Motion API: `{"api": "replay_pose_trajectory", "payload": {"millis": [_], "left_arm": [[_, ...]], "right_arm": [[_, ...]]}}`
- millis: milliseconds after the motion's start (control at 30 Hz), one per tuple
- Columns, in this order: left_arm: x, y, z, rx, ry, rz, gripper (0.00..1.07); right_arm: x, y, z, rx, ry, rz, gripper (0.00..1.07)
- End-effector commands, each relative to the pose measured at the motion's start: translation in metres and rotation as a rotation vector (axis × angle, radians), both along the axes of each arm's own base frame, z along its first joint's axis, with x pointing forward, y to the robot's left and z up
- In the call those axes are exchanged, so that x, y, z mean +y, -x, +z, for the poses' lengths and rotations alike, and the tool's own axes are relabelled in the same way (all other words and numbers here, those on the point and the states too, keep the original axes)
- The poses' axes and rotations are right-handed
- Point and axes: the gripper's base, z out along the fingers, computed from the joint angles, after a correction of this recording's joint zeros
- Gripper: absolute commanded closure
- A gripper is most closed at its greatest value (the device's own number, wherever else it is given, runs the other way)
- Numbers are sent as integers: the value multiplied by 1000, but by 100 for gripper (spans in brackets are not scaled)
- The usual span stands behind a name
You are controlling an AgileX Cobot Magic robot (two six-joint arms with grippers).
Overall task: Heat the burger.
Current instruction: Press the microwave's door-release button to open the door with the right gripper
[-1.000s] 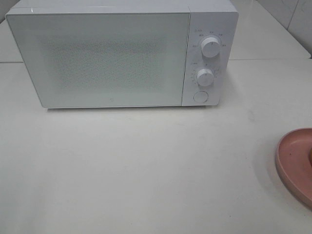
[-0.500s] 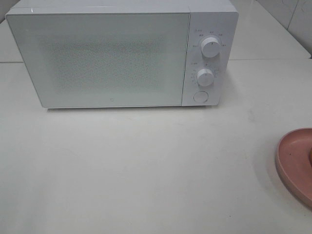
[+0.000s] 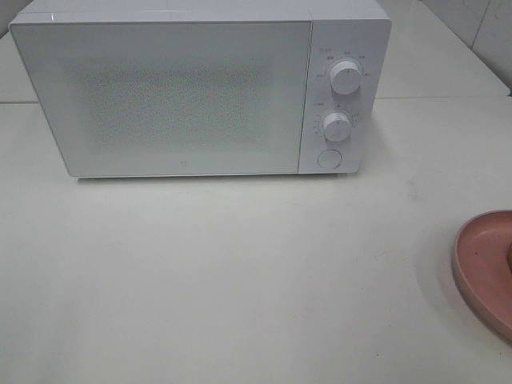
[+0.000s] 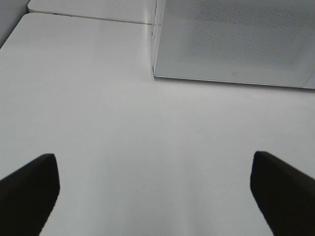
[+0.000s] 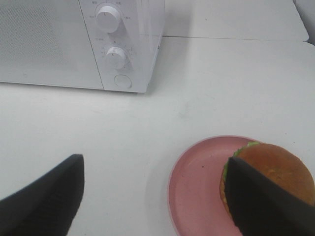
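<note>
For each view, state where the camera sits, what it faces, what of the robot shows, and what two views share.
Exterior high: mounted high, looking down at the microwave and table; no robot parts.
Left wrist: on the left arm, facing the microwave door; open left gripper shows.
Right wrist: on the right arm, facing the burger on the pink plate; open right gripper shows.
Shared: exterior and right wrist both show pink plate and dials.
</note>
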Motion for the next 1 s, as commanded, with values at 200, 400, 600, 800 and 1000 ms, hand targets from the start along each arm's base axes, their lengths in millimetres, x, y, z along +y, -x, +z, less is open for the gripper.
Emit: {"api": "replay_pose_trajectory", "payload": {"millis": [200,400,600,800,1000], "left_arm": [[0,2,0,-21,-6,-5,9],[0,2,0,-21,-6,-5,9],[0,2,0,-21,-6,-5,9],[0,2,0,-21,-6,-5,9],[0,2,0,-21,-6,-5,9]], "right_arm": [[2,-28,7,-37,-3,-5,31],[3,-51,5,-26,-4,-14,31],[5,-76,5,-52,-7,-27,31],[6,-105,-2,-60,-6,-40,31],[7,-128,-12,-57,-3,-51,31]]}}
